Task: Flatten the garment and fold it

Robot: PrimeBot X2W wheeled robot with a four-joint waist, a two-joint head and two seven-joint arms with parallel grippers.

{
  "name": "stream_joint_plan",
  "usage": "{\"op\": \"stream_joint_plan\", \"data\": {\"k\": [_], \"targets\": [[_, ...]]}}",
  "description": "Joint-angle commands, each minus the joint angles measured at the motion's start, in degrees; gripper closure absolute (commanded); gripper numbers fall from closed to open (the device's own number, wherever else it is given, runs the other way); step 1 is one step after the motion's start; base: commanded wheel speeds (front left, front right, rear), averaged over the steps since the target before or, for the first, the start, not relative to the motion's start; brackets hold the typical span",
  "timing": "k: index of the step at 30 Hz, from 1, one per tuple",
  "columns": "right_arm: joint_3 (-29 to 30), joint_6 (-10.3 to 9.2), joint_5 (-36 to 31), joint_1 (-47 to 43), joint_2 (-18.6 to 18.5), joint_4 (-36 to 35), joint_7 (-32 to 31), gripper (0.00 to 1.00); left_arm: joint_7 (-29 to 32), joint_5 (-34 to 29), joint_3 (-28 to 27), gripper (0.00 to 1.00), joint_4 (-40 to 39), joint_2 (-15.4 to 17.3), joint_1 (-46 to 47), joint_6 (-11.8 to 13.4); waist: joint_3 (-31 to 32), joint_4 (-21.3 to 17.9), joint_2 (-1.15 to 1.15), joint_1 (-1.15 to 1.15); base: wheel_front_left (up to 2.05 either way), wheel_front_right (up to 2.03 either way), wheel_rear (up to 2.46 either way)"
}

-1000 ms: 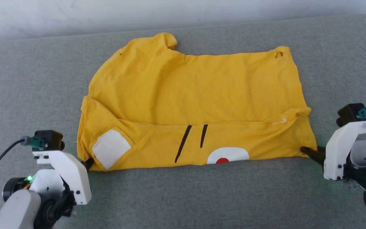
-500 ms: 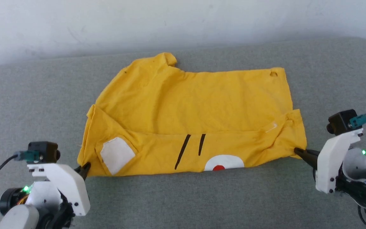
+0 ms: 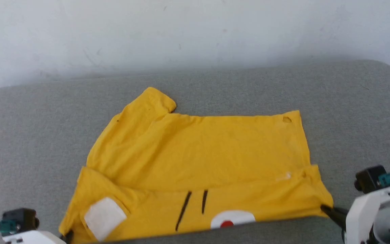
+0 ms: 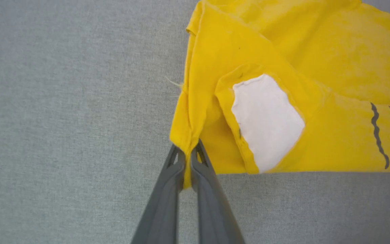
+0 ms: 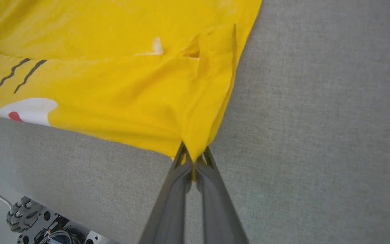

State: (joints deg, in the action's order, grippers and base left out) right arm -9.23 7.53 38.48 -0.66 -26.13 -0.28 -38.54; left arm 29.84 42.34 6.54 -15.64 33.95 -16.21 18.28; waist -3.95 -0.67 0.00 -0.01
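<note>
The garment (image 3: 198, 152) is a bright yellow T-shirt spread on the grey surface, its near part folded up so a white patch (image 3: 102, 217), two black lines and a red dot (image 3: 227, 223) show. My left gripper (image 4: 188, 154) is shut on its near left corner, bunching the cloth between the fingers. My right gripper (image 5: 194, 156) is shut on the near right corner (image 3: 325, 207). A sleeve (image 3: 156, 100) sticks out at the far left. The garment (image 5: 113, 61) lies mostly flat between both grips.
The grey padded surface (image 3: 350, 112) reaches a white wall (image 3: 195, 30) behind. Its rounded far corners show left and right. In the right wrist view the surface's front edge runs along the lower left, with the robot's wheeled base (image 5: 25, 213) and a thin white cable below it.
The head camera has tilted, so the whole scene sits lower in the picture. My right gripper has shut on the near right corner. The left gripper keeps its hold.
</note>
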Motion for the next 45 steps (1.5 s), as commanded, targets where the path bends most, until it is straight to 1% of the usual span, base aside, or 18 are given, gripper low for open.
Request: {"op": "stream_joint_plan", "data": {"k": [1,4,6,7,8,9,10,13,16,17,20,23,26,31,34,37,42,45], "targets": [[0.48,-0.04,-0.4,-1.0,0.35,-0.09,-0.17,1.0,0.18,0.33,-0.09,1.0,0.03,-0.43,-0.58,0.27,-0.02,0.35,0.0,0.01,0.0,0.0,0.0],[1.19,-0.04,-1.73,-4.07,1.71,0.78,-0.67,1.0,0.1,2.5,0.87,1.0,2.53,-2.58,-1.49,-0.68,-0.19,0.68,0.0,0.01,0.0,0.0,0.0],[1.38,-0.04,-1.92,-5.22,3.09,1.46,-0.24,1.0,-0.18,4.03,1.47,1.0,5.09,-3.83,-1.07,-2.17,-0.39,0.73,0.0,0.01,0.0,0.0,0.0],[1.33,-0.04,-2.16,-5.54,3.69,1.82,0.3,0.87,-0.74,4.14,1.67,0.94,6.35,-3.98,-0.54,-3.06,-0.53,0.73,0.0,0.01,0.0,0.0,0.0],[1.2,-0.04,-2.55,-5.74,4.09,2.07,0.96,0.38,-1.3,4.53,1.6,0.69,7.51,-4.38,0.06,-3.67,-0.67,0.72,0.0,0.01,0.0,0.0,0.0],[1.06,-0.04,-2.97,-5.81,4.45,2.1,1.97,0.0,-1.73,4.77,1.53,0.4,8.47,-4.59,0.67,-4.18,-0.78,0.67,0.0,0.01,0.0,0.0,0.0],[0.95,-0.04,-3.39,-5.77,4.73,1.8,3.4,0.0,-2.41,4.75,1.33,0.0,9.16,-4.72,1.38,-4.53,-0.9,0.59,0.0,0.01,0.0,0.0,0.0],[1.7,-0.04,-5.52,-5.35,5.52,-0.33,9.55,0.0,-5.1,4.24,0.08,0.0,9.97,-4.93,3.66,-4.95,-1.15,0.21,0.0,0.01,0.0,0.0,0.0],[3.83,-0.04,-9.21,-4.5,7.14,-4.0,17.26,0.0,-8.75,2.99,-1.59,0.0,9.35,-4.92,6.33,-4.94,-1.66,-0.5,0.0,0.01,0.0,0.0,0.0],[4.94,-0.04,-10.44,-4.22,8.05,-5.07,19.94,0.0,-9.68,2.41,-1.9,0.0,8.9,-4.67,7.35,-5.05,-1.97,-0.75,0.0,0.01,0.0,0.0,0.0],[7.47,-0.04,-13.62,-3.19,10.61,-7.41,25.42,0.0,-11.96,1.08,-2.32,0.0,8.56,-4.5,12.05,-5.51,-3.52,-1.47,0.0,0.01,0.0,0.0,0.0],[8.91,-0.04,-16.6,-1.66,12.42,-9.25,28.02,0.0,-13.56,0.17,-2.04,0.0,9.89,-4.97,18.62,-6.06,-5.92,-2.22,0.0,0.01,0.0,0.0,0.0],[9.52,-0.04,-18.66,0.66,13.55,-11.17,29.04,0.0,-15.23,-1.12,-1.4,0.0,12.69,-5.51,26.77,-6.72,-9.74,-3.35,0.0,0.01,0.0,0.0,0.0],[8.94,-0.04,-20.19,5.0,15.13,-13.6,29.95,0.0,-16.5,-3.23,0.77,0.0,20.13,-5.64,41.0,-9.32,-15.59,-5.68,0.0,0.01,0.0,0.0,0.0],[8.53,-0.04,-20.86,7.3,15.65,-13.94,30.86,0.0,-15.88,-4.1,2.63,0.0,25.09,-5.58,49.39,-11.67,-18.14,-7.06,0.0,0.01,0.0,0.0,0.0],[7.79,-0.04,-20.96,8.86,16.08,-13.47,31.5,0.0,-13.6,-5.0,5.17,0.0,30.7,-5.32,56.71,-14.33,-19.91,-8.49,0.0,0.01,0.0,0.0,0.0],[6.38,-0.04,-20.45,10.44,16.99,-11.81,32.6,0.0,-6.95,-5.62,9.32,0.0,40.17,-4.76,65.77,-18.71,-22.02,-11.19,0.0,0.01,0.0,0.0,0.0],[5.52,-0.04,-19.87,10.92,17.34,-10.67,33.05,0.0,-2.19,-5.27,10.94,0.0,45.36,-4.29,69.31,-20.61,-23.06,-12.75,0.0,0.01,0.0,0.0,0.0]]}}
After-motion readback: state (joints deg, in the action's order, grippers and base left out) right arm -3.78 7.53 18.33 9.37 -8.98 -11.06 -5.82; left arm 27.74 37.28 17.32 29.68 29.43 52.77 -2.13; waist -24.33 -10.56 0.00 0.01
